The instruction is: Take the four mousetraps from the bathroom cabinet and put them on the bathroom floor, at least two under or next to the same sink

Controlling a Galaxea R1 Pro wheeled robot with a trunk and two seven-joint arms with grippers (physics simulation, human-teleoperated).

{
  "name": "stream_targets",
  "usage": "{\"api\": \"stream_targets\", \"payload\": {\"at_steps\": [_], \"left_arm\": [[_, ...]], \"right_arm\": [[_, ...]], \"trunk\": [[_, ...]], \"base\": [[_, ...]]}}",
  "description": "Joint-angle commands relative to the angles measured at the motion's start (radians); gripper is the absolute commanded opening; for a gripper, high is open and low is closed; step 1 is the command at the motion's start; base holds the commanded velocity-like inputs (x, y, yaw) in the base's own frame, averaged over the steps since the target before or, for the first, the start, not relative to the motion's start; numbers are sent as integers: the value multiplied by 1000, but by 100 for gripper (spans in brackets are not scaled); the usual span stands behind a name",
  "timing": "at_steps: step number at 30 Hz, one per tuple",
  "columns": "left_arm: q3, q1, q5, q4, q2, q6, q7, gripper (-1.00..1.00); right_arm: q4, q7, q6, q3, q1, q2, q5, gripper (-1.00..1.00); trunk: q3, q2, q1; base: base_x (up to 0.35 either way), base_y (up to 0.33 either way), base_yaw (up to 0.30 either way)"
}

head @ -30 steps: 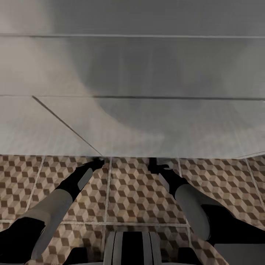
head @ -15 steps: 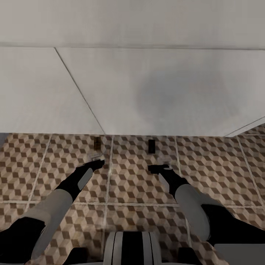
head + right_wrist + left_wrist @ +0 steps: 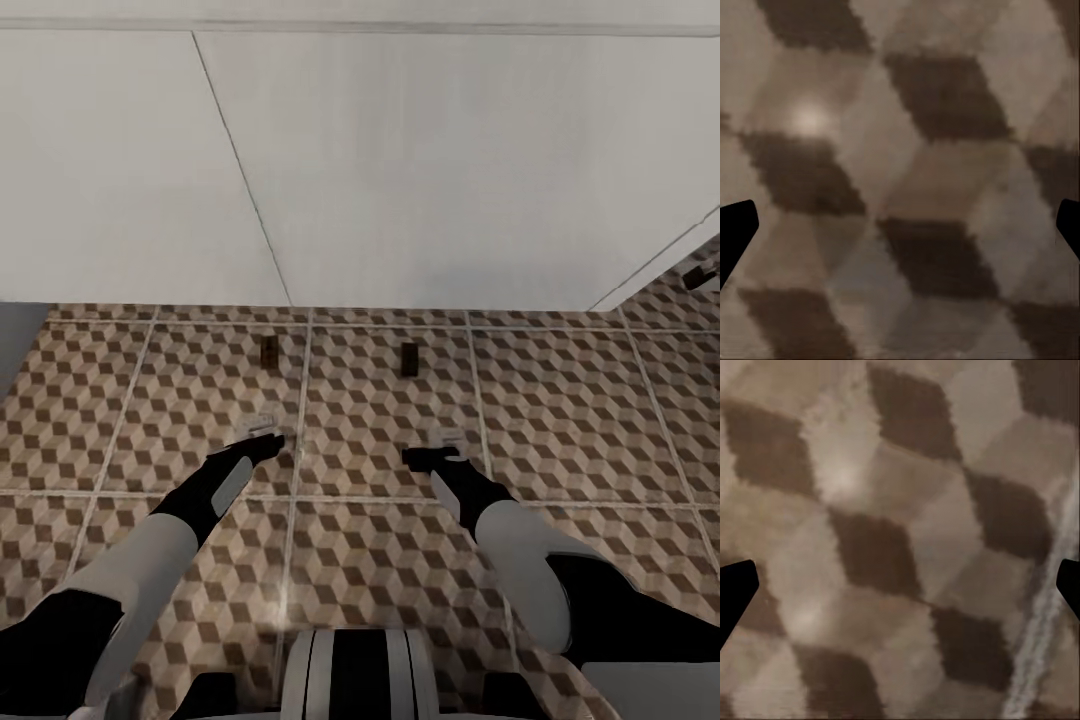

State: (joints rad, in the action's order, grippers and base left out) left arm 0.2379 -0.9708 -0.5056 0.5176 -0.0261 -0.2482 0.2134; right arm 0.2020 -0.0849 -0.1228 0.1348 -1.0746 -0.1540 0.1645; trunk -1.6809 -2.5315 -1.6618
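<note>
Head view: two small flat dark brown mousetraps (image 3: pixel 269 351) (image 3: pixel 409 359) lie on the cube-patterned tiled bathroom floor (image 3: pixel 560 400), near the white wall's foot. My left tool (image 3: pixel 262 436) and right tool (image 3: pixel 447 447) hover apart-jawed, empty. Traps look light, stiff; I'd pinch the long edges.

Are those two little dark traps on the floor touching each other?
Apart. The head view shows one mousetrap and the other mousetrap with patterned floor between them.
</note>
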Motion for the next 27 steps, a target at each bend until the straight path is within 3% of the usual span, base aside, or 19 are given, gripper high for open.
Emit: {"api": "stream_targets", "payload": {"at_steps": [1, 27], "left_arm": [[9, 0, -10, 2, -2, -3, 9, 100], [13, 0, -9, 1, 2, -2, 9, 100]], "right_arm": [[2, -1, -6, 8, 0, -1, 10, 100], [2, -1, -4, 8, 1, -4, 9, 100]], "trunk": [[0, 0, 1], [0, 0, 1]], "base": [[-198, 0, 0], [-23, 0, 0]]}}
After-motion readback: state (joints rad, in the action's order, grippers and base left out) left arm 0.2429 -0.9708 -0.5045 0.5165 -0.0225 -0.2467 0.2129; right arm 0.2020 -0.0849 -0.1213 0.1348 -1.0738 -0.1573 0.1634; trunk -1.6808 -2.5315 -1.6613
